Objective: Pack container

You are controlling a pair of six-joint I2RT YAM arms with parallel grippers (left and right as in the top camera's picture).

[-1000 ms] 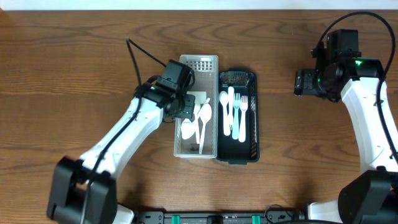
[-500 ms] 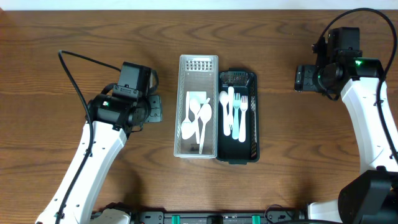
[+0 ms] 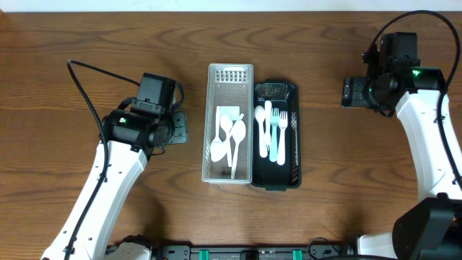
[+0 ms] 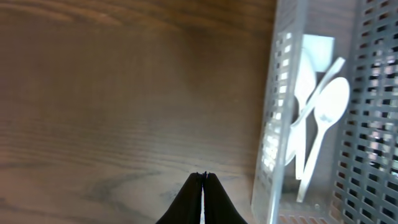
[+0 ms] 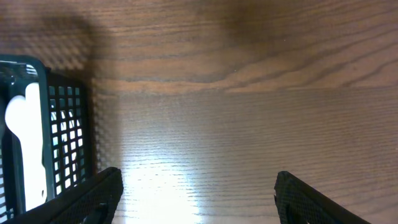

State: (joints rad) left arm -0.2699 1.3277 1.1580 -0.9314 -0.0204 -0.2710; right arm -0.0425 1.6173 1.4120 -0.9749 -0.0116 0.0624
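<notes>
A clear perforated container [image 3: 229,72] holds white plastic spoons [image 3: 232,136]; they also show in the left wrist view [image 4: 323,118]. Beside it on the right stands a dark basket [image 3: 276,89] with white and teal forks and knives [image 3: 273,130]. My left gripper [image 3: 180,127] is shut and empty, over bare wood left of the clear container; its closed tips show in the left wrist view [image 4: 203,177]. My right gripper [image 3: 348,94] is open and empty, well right of the dark basket; its jaws [image 5: 196,193] frame bare table with the basket's edge [image 5: 68,124] at the left.
The wooden table [image 3: 86,58] extends on both sides of the two containers. A black cable [image 3: 83,90] loops over the left arm.
One second ago my left gripper was over the clear container's spoons. It has pulled back to the left, out of the container. Since half a second ago nothing has moved.
</notes>
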